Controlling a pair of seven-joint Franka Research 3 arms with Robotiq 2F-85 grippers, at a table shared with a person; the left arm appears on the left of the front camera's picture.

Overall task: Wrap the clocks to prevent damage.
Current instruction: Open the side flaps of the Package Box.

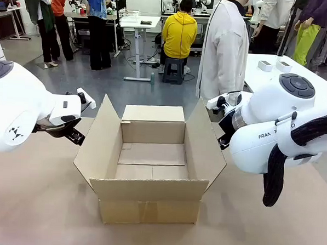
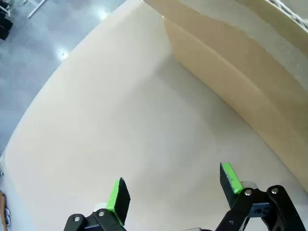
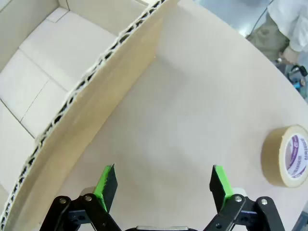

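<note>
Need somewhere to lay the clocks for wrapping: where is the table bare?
Bare tabletop lies left of the cardboard box, under the left hand, and between its right flap and the tape roll. Nowhere crowded; the box is empty.

Ahead and right of the right tool [image 3: 163,180], the tape roll [image 3: 285,156] is cut off by the picture's right edge; its label print is too small to read. Beyond it, the person [image 3: 288,24] is cropped by the top corner to a sleeve and a hand. Left of this tool, the cardboard box [image 3: 57,62] runs off the left edge. Ahead and right of the left tool [image 2: 173,185], the box passes the top and right edges.
</note>
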